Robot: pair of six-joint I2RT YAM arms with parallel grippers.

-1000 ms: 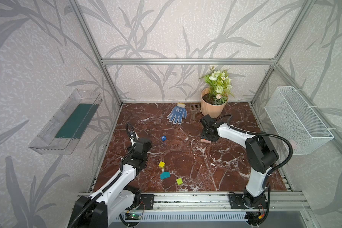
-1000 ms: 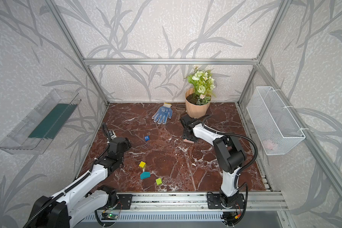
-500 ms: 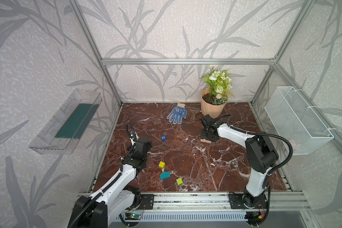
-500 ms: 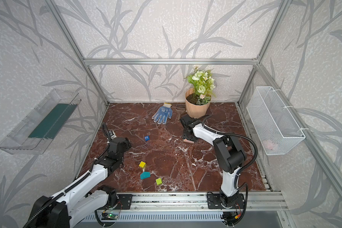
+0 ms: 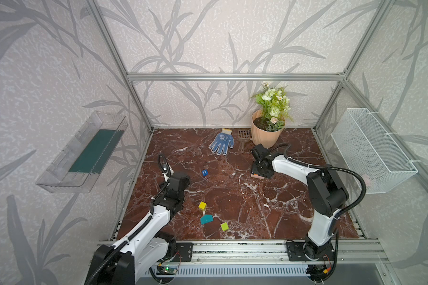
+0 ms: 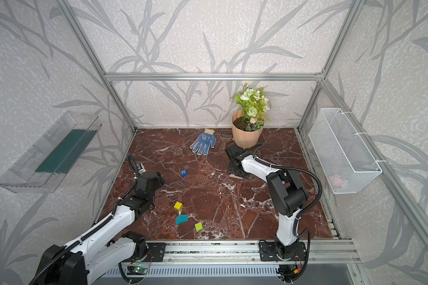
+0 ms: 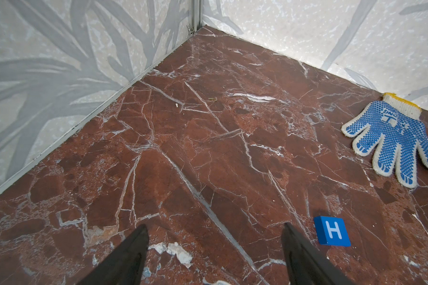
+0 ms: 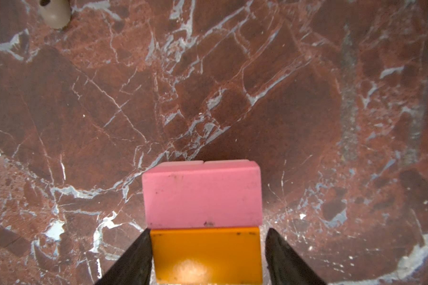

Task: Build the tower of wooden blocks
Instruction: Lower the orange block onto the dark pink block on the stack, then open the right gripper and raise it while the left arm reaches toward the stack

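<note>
The wood block tower (image 5: 257,176) stands low at centre right, mostly hidden under my right gripper (image 5: 260,170) in both top views. The right wrist view shows an orange block (image 8: 205,254) beside a pink block (image 8: 202,195) on a paler layer. My right gripper (image 8: 208,230) is open around the orange block, with a slim gap at one finger. Loose wood blocks lie apart: a blue "H" cube (image 5: 204,172) (image 7: 332,234), a yellow cube (image 5: 202,205), a teal piece (image 5: 206,219), a lime cube (image 5: 224,226). My left gripper (image 7: 215,225) is open and empty, beside the blue cube.
A blue dotted glove (image 5: 221,142), a small brown scoop (image 5: 244,135) and a peach flowerpot (image 5: 266,135) sit at the back, the pot just behind the right gripper. A wire basket (image 5: 371,148) hangs on the right wall, a clear tray (image 5: 84,153) on the left wall.
The right gripper's jaws have spread a little wider around the orange block. Neither arm has visibly shifted, and the loose blocks lie where they were.
</note>
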